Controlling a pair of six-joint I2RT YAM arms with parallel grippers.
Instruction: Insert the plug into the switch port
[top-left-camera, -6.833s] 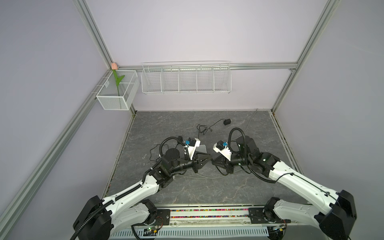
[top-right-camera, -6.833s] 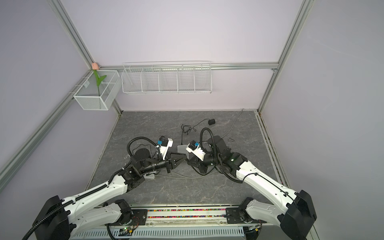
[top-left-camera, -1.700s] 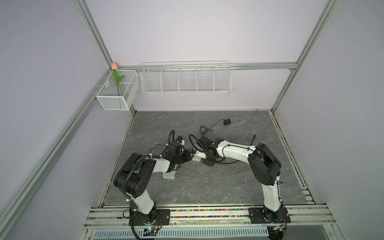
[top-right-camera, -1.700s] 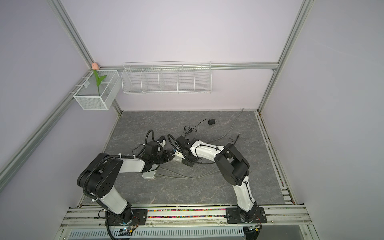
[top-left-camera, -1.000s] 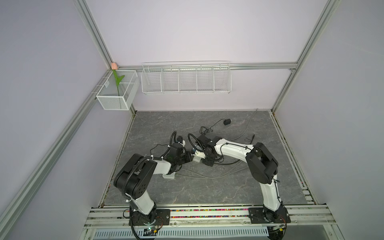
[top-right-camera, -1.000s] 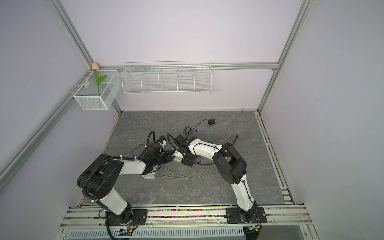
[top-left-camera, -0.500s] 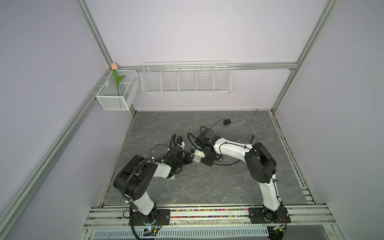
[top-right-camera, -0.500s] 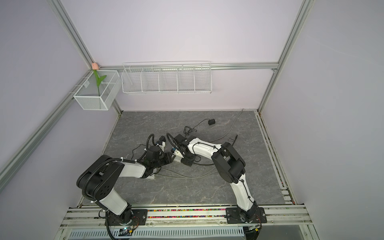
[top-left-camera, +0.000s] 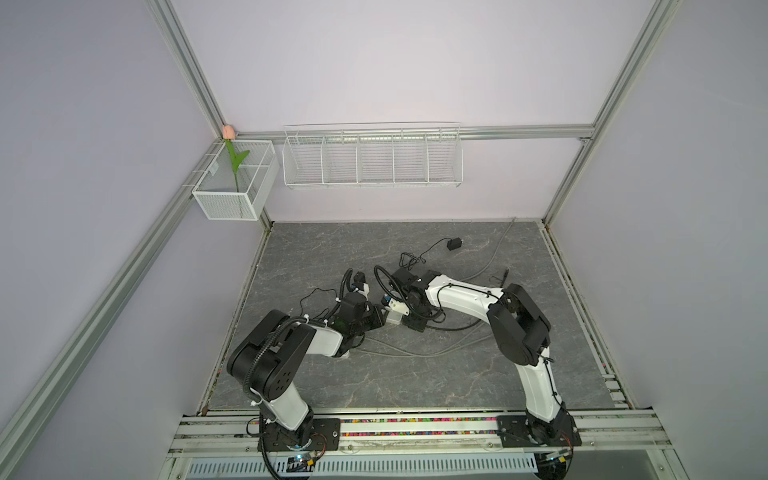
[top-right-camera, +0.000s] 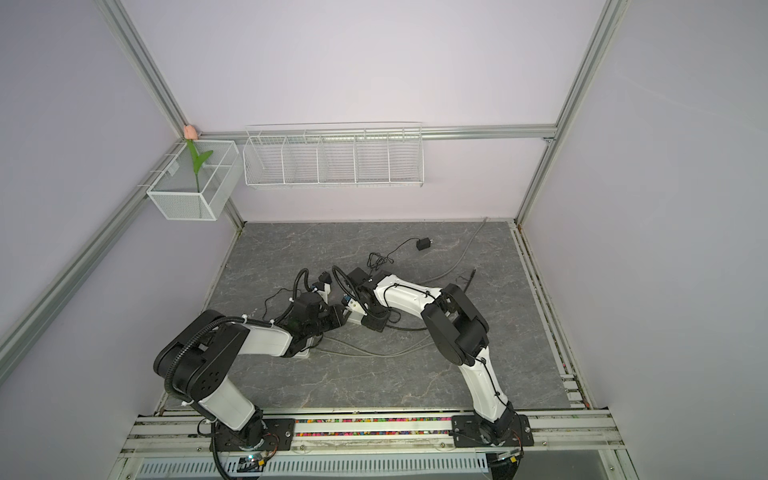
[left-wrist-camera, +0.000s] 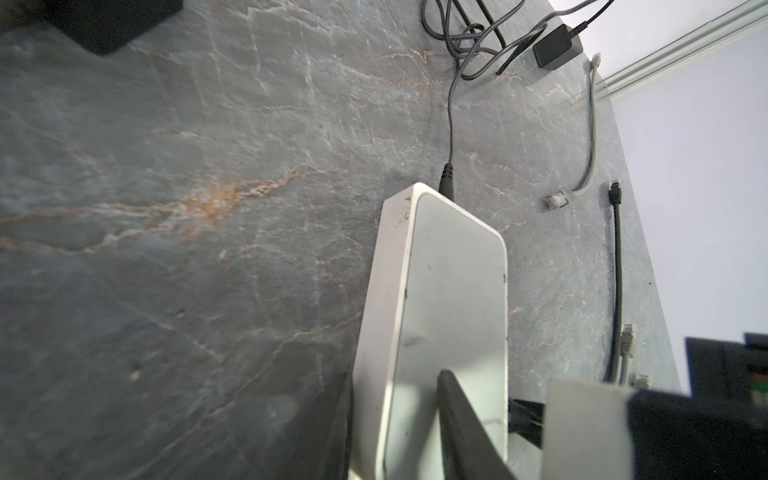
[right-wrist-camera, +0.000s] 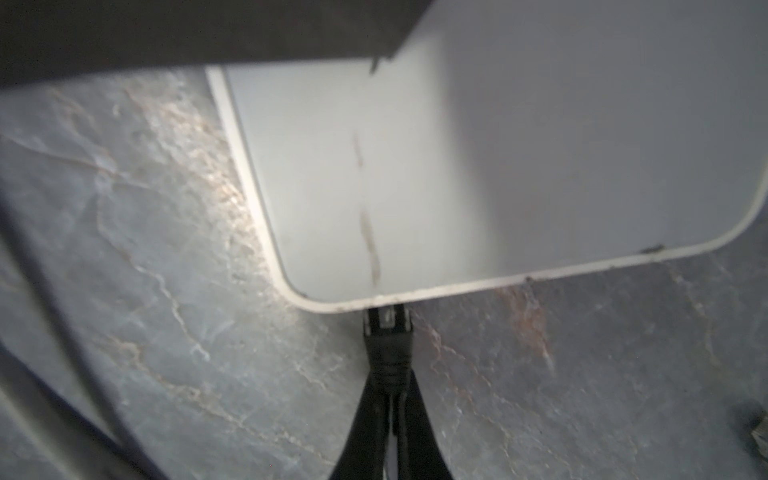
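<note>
The switch (left-wrist-camera: 449, 291) is a flat white box on the grey mat, and it shows as a pale patch between the two wrists in both top views (top-left-camera: 392, 328) (top-right-camera: 354, 319). My left gripper (left-wrist-camera: 399, 419) is shut on one end of it, with one dark finger (left-wrist-camera: 457, 415) lying across its top face. My right gripper (right-wrist-camera: 388, 399) is shut on the black plug (right-wrist-camera: 388, 353) just behind its head. The plug's clear tip sits at the switch's edge (right-wrist-camera: 457, 166) and runs under the rim. How deep it sits is hidden.
A thin black lead leaves the switch's far end toward a black power adapter (left-wrist-camera: 557, 45) (top-left-camera: 454, 244). A grey cable with a clear plug (left-wrist-camera: 557, 201) and a black cable end (left-wrist-camera: 615, 193) lie beside the switch. Grey cables (top-left-camera: 415, 353) loop in front. Wire baskets (top-left-camera: 372, 156) hang on the back wall.
Compared with several seconds ago, both arms have folded down low over the mat and closed in on each other. Over the last second hardly anything has shifted.
</note>
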